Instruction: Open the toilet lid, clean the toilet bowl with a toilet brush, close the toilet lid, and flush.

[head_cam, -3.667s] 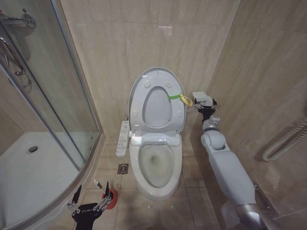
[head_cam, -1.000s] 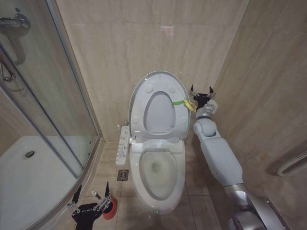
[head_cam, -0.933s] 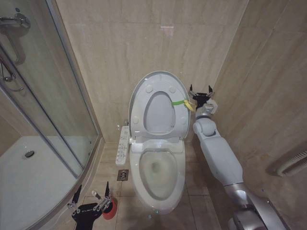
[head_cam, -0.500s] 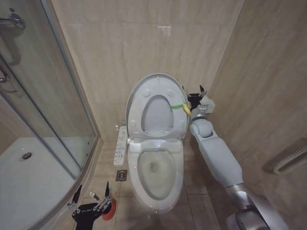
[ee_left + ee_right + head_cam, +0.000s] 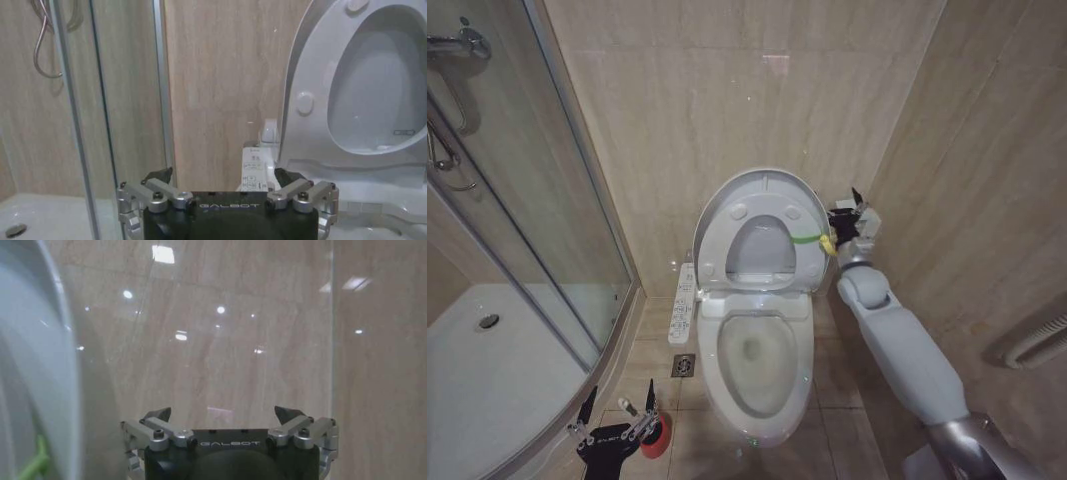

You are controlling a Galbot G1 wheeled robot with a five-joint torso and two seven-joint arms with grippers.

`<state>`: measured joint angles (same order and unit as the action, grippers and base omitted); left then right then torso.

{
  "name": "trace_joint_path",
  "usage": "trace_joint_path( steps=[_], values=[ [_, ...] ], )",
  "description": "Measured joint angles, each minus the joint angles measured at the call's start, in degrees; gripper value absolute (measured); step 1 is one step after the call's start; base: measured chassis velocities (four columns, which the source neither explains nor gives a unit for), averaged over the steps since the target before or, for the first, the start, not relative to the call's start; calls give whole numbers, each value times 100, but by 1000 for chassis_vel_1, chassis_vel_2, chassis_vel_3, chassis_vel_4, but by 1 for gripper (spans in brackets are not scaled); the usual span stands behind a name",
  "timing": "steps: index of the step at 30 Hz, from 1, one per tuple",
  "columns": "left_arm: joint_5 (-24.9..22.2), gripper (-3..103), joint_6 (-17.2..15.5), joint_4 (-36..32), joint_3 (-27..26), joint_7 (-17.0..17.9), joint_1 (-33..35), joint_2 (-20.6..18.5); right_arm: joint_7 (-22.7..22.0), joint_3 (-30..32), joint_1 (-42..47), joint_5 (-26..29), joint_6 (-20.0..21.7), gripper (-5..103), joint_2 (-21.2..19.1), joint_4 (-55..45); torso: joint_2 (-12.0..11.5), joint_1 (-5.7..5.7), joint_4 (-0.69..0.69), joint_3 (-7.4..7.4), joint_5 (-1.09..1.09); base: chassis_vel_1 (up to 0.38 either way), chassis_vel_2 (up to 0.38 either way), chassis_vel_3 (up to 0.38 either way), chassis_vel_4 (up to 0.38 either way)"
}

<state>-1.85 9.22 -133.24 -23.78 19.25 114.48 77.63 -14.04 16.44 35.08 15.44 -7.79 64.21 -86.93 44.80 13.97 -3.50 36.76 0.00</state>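
Note:
The toilet lid [image 5: 762,178] stands raised and leans forward off the wall, with the ring seat [image 5: 712,240] up against it. The seat's green-yellow tag [image 5: 808,238] is on its right side. My right gripper [image 5: 847,215] is open just beside the lid's right edge, by the tag. In the right wrist view the lid's edge [image 5: 33,365] lies to one side of the open right gripper [image 5: 222,414], not between the fingers. The toilet bowl [image 5: 757,395] is uncovered. My left gripper [image 5: 619,392] hangs open low over the floor, next to the toilet brush [image 5: 631,408] in its red holder [image 5: 657,440].
A glass shower enclosure [image 5: 547,220] and white shower tray [image 5: 487,370] take up the left. The control panel [image 5: 684,295] sticks out on the bowl's left, with a floor drain [image 5: 684,365] below it. Tiled walls close in behind and on the right, where a pipe [image 5: 1037,340] runs.
The lid and seat have tipped forward from the wall, so their top stands lower. My right gripper has risen a little beside the lid's right edge. The left gripper has stayed put.

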Motion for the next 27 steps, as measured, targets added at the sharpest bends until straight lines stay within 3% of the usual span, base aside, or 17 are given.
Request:
trace_joint_path(
  steps=[7,11,21,27],
  values=[
    [0,99,0,0,0,0,0,0,-94,260,772,130,1,100,-267,-739,0,0,1,0,1,0,0,0,0],
    [0,99,0,0,0,0,0,0,-141,526,1680,218,13,100,-418,-1485,0,0,-3,0,1,0,0,0,0],
    [0,99,0,0,0,-1,0,-2,-189,1128,3246,228,-95,100,-435,-2531,0,-1,-3,-1,1,0,0,0,0],
    [0,99,0,0,0,0,0,0,-202,1305,4201,76,-315,100,-193,-2850,1,-2,-3,-1,0,0,0,0,0]
  ],
)
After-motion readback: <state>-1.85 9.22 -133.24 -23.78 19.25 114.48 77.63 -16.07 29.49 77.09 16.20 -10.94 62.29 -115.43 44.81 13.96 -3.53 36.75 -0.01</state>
